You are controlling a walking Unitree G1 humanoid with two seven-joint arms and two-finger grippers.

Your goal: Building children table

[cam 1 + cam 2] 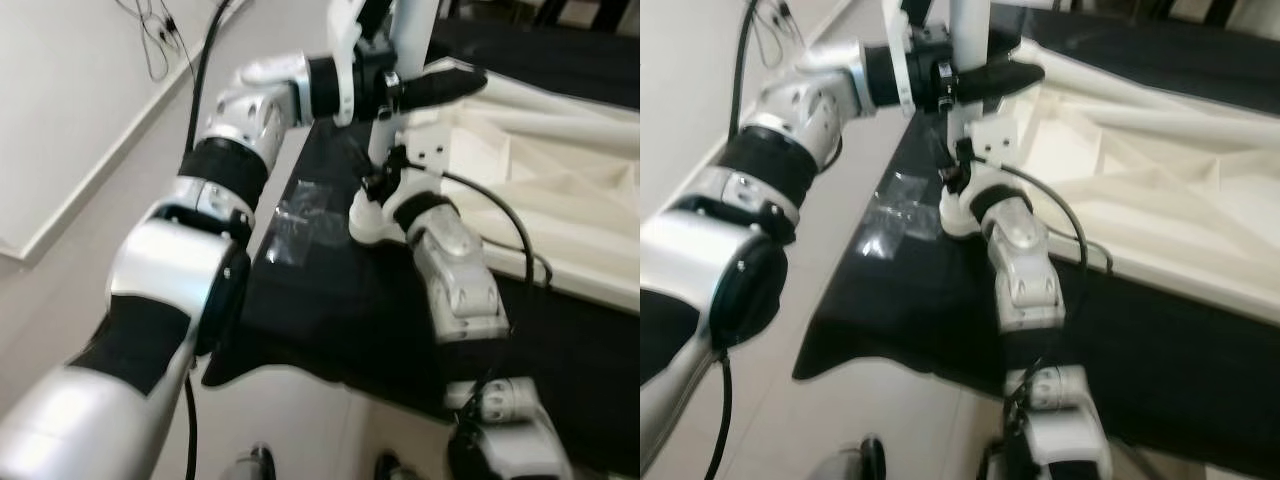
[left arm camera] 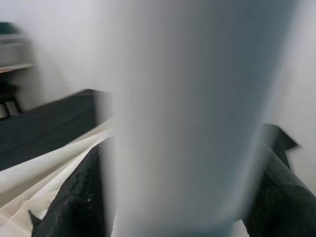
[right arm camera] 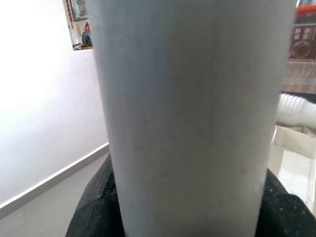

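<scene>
— Arms first, nearest: right gripper point(image 1: 385, 172) low on the white leg point(image 1: 400, 60), fingers pinching it close above the corner bracket point(image 1: 432, 150).

— And higher up?

— Left gripper point(image 1: 425, 88) reaching across, black fingers point(image 2: 81, 197) clamped either side of the same leg. Both wrist views up against the white tube, pads tight on it.

— Leg upright?

— Near enough; standing at the corner of the upturned tabletop point(image 1: 560, 190), on the black cloth point(image 1: 330, 320).

— Seated in the bracket, or only resting on it?

— Cannot tell; joint hidden behind the right wrist.

— Best way through this step, then?

— Probably: keep the leg plumb, press straight down along its axis, no sideways lean. Lower grip for guiding the foot into the socket, upper grip for steadying the top. Slow turns if threaded, regripping one hand at a time so the leg never goes loose.

— Anything nearby worth minding?

— Clear plastic bag point(image 1: 298, 222) on the cloth just left of the leg, contents too small to read. Farther off, more white legs point(image 1: 1160, 115) lying across the tabletop.
</scene>
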